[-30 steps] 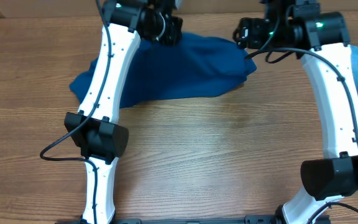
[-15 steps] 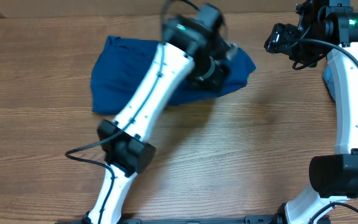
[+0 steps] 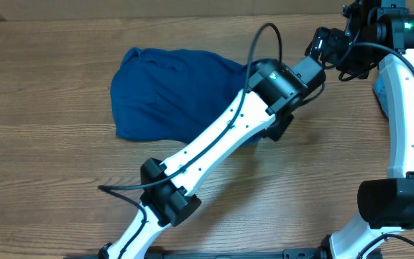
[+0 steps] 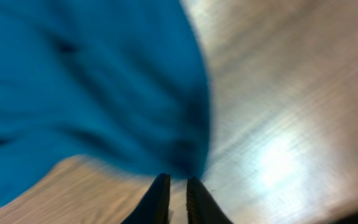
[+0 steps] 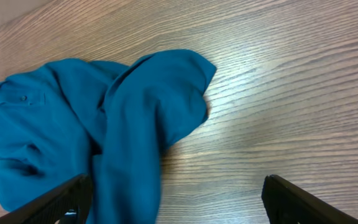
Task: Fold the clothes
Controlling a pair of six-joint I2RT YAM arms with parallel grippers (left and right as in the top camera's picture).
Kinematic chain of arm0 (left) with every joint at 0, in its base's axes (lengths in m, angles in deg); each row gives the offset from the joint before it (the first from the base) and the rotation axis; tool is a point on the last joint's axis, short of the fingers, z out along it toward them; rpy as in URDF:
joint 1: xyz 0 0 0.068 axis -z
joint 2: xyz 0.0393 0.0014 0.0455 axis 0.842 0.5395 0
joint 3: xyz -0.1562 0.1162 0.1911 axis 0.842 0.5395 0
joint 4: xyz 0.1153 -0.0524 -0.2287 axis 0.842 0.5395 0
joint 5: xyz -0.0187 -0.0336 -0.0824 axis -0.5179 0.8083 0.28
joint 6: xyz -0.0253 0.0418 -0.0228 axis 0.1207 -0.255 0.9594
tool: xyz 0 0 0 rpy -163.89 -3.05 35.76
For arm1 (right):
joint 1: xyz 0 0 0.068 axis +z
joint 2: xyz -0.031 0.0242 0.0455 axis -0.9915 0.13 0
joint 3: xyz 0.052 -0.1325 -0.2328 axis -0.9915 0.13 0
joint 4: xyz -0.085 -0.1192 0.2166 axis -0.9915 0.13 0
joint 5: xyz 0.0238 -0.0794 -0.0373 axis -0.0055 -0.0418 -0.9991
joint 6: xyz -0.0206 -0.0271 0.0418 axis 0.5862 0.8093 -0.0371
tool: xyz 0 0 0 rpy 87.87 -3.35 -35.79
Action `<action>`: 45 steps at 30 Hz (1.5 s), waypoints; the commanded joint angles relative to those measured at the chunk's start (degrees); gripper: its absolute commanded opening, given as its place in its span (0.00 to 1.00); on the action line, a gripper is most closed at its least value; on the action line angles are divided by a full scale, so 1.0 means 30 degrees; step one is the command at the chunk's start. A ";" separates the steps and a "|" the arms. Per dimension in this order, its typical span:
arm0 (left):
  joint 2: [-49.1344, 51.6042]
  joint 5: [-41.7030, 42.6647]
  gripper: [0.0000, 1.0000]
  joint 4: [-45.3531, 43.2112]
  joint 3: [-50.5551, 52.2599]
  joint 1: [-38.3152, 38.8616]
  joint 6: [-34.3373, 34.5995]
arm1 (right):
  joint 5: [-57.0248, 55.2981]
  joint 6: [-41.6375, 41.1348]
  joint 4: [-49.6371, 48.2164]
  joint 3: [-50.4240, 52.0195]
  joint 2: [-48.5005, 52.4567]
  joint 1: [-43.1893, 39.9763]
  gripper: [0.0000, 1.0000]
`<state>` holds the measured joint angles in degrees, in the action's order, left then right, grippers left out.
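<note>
Left gripper [image 4: 174, 179] at shirt's [image 3: 171, 93] right edge, nearly closed, hold unclear; right gripper [image 5: 179, 194] spread, empty. Lay hem flat.

the shirt [image 3: 171, 93] lies on the table [image 3: 49, 180], toward the back and a bit left of the middle. the left arm [image 3: 221, 144] reaches from the front edge across the shirt's right end. the left gripper [image 4: 174, 198] is raised over that end, right by the cloth's edge. the right gripper [image 3: 320, 43] is further back and to the right, off the shirt. another cloth [image 3: 379, 93] lies at the far right, partly behind the right arm [image 3: 408, 129].
</note>
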<state>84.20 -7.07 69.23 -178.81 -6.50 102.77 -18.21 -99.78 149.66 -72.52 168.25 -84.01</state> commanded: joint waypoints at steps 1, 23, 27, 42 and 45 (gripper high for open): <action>-0.3650 -0.3643 0.27 -0.0007 -0.0160 -0.0641 0.1217 | -0.0109 -0.0102 -0.0058 0.0087 0.0036 -0.0066 0.91; -0.7278 0.0860 0.67 0.0044 -0.0124 -1.1045 0.1406 | -0.1501 0.2543 -0.8881 0.9741 0.0058 0.6885 0.85; -0.7278 0.1734 0.67 0.0044 -0.0124 -1.1460 0.1341 | -0.4991 0.2426 -1.1140 1.0768 0.0423 0.8123 0.85; -0.7278 0.1916 0.69 0.0044 -0.0124 -1.1446 0.0896 | -0.3898 0.0393 -1.0244 1.0579 0.3198 0.8240 0.04; -0.7278 0.1909 0.70 0.0000 -0.0124 -1.1446 0.0889 | -0.3949 -0.0328 -0.9581 1.0411 0.2120 0.7745 0.04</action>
<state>62.39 -1.73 69.25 -179.08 -40.62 105.74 -30.14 -96.74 119.48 -39.87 179.69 -59.42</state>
